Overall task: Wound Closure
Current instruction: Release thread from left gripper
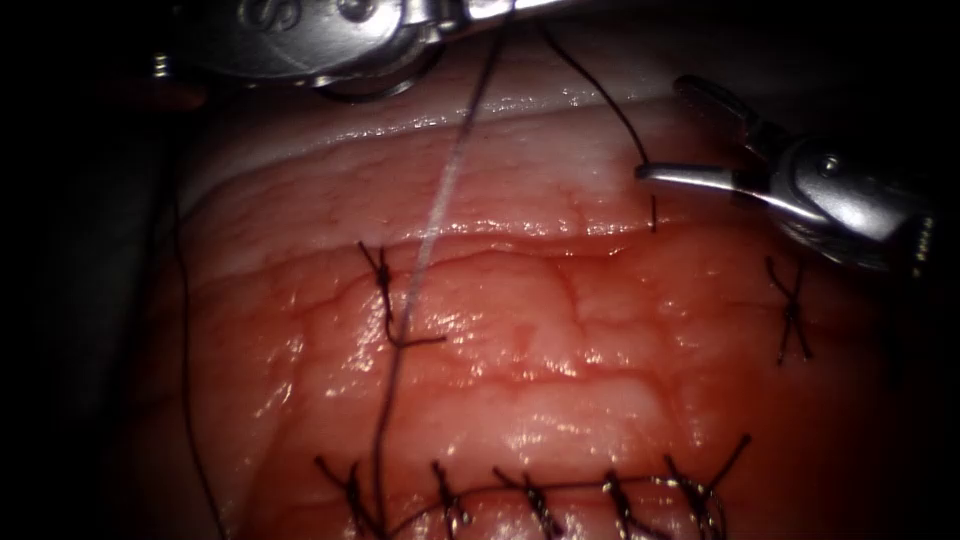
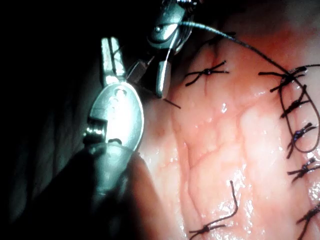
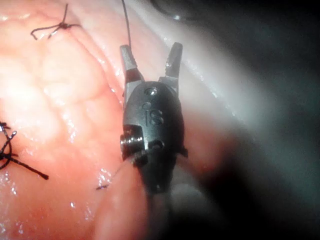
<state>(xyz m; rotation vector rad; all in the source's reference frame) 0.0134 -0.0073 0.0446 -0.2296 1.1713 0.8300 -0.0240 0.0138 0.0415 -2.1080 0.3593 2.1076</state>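
Currently two tools are in play. Your left tool (image 2: 112,54) sits at the endoscope view's upper edge, jaws together on the thread (image 1: 440,215). One strand runs taut from it down across the tissue (image 1: 560,350), past a lone stitch (image 1: 385,290), toward the left end of the lower row. A second strand (image 1: 600,90) curves from the same upper edge to the tip of your right tool (image 1: 662,128). That tool's jaws stand wide apart and hold nothing; the strand passes just beside the lower jaw's tip. A short tail (image 1: 653,213) hangs below that tip.

Stitches counted: seven.
- Five in a row (image 1: 535,500) along the cut at the lower edge.
- The lone one mid-left, with a bent end lying to its right.
- One crossed stitch (image 1: 792,312) under the right tool.

A third, slack strand (image 1: 185,350) trails down the tissue's left flank.

Surface: the tissue is wet, glossy and creased, with red fluid spread over its lower part and a paler band along the upper rim. Surroundings are dark.

The taut strand crosses in front of the lone stitch. The left tool's body covers part of the upper rim.
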